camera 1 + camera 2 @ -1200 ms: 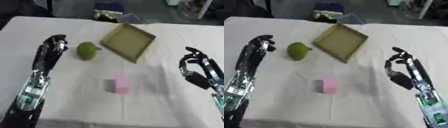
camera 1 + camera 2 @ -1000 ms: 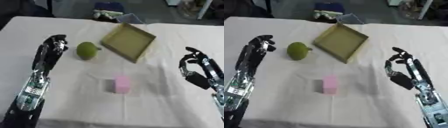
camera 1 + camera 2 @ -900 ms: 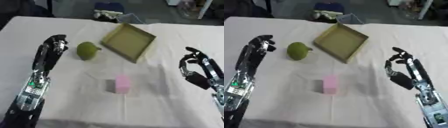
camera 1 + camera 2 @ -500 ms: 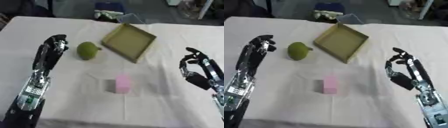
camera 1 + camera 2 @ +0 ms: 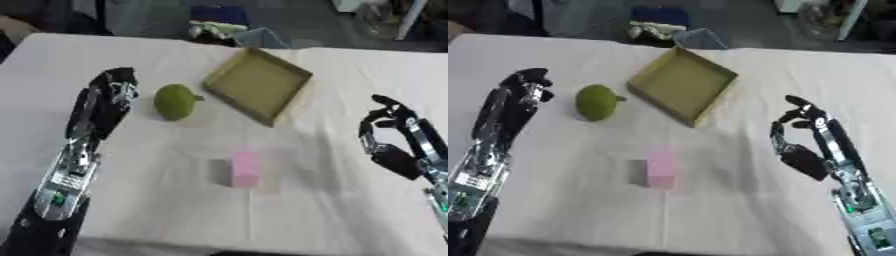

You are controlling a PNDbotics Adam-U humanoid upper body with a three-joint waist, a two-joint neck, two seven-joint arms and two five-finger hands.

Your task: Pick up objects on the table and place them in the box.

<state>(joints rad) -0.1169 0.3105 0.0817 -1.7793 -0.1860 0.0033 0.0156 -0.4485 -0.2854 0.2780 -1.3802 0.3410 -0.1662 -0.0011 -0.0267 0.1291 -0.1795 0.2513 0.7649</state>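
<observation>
We see the left hand [image 5: 109,95] left of the box [image 5: 257,84], fingers relaxed and empty; the right hand [image 5: 802,145] right of it, fingers half-curled, also empty.

A white cloth [image 5: 175,200] covers the table [image 5: 553,220], lying mostly smooth with a faint crease running toward the near edge. Beyond the far edge the floor [image 5: 297,20] is dark. There sit a dark blue item [image 5: 216,13], a pale greenish-white bundle [image 5: 213,29] just in front of it, and what may be a clear plastic container [image 5: 699,37] (its outline is blurred) beside them. A pale upright post [image 5: 409,19] stands at the far right.
</observation>
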